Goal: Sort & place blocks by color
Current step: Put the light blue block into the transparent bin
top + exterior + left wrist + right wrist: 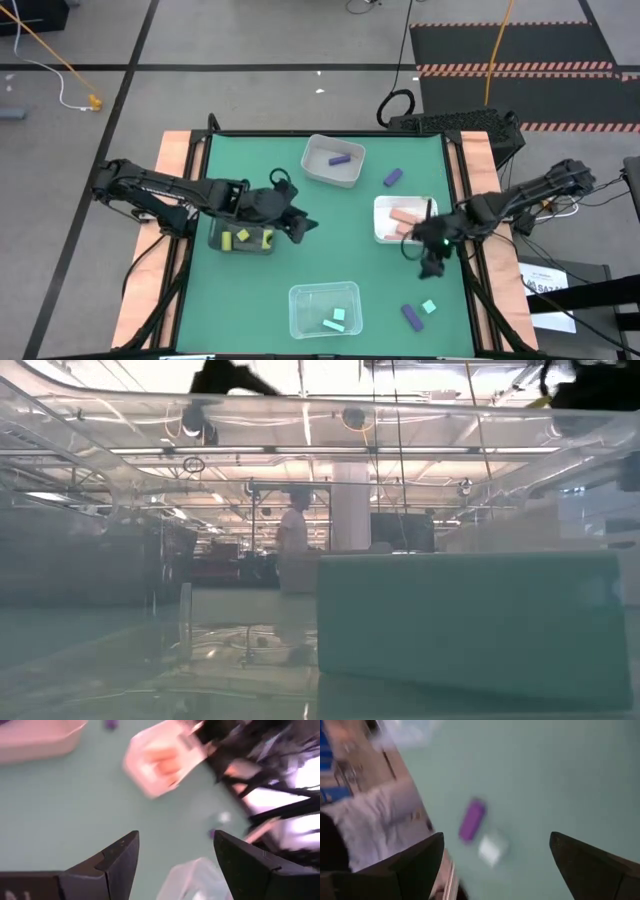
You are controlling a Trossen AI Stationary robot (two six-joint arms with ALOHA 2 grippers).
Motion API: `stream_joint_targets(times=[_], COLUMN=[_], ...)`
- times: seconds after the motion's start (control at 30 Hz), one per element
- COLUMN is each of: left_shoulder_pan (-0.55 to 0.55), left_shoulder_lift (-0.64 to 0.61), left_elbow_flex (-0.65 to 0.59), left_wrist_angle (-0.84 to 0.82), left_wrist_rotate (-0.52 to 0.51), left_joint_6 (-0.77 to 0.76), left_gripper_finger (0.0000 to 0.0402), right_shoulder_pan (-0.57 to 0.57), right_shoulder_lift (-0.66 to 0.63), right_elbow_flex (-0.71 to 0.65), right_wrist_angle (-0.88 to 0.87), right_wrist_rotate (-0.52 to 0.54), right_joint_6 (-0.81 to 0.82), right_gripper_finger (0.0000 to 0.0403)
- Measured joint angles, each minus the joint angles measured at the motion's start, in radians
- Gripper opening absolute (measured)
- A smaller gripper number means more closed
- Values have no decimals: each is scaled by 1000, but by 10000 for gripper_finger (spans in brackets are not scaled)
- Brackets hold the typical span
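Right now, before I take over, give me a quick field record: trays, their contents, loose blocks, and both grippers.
grey tray: one purple block
white tray: salmon-pink blocks
black tray: yellow blocks
clear tray: mint-green blocks
loose on mat: purple bar; purple bar beside mint cube
left gripper: open, empty, beside black tray
right gripper: open, empty, near white tray

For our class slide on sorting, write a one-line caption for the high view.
Two arms over a green table sort blocks into four trays; the open right tool nears a loose purple block and mint block.

L claw [303, 226] by black tray [222, 243]; R claw [430, 262] near white tray [384, 212].
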Motion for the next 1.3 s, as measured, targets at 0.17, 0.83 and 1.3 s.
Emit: stream_joint_targets(times=[0.17, 0.83, 1.3], left_shoulder_pan=[0, 0, -1], left_shoulder_lift=[0, 0, 0], left_elbow_flex=[0, 0, 0], left_wrist_angle=[135, 151, 144], left_wrist_rotate=[0, 56, 69], left_joint_6=[69, 235, 297], left_gripper_finger=[255, 255, 255], right_shoulder_pan=[124, 381, 401], right_shoulder_lift=[27, 414, 558], right_elbow_flex=[0, 0, 2], right_wrist_angle=[-28, 248, 328], right_wrist_rotate=[3, 72, 39], right_joint_6=[150, 741, 780], right_gripper_finger=[352, 352, 296])
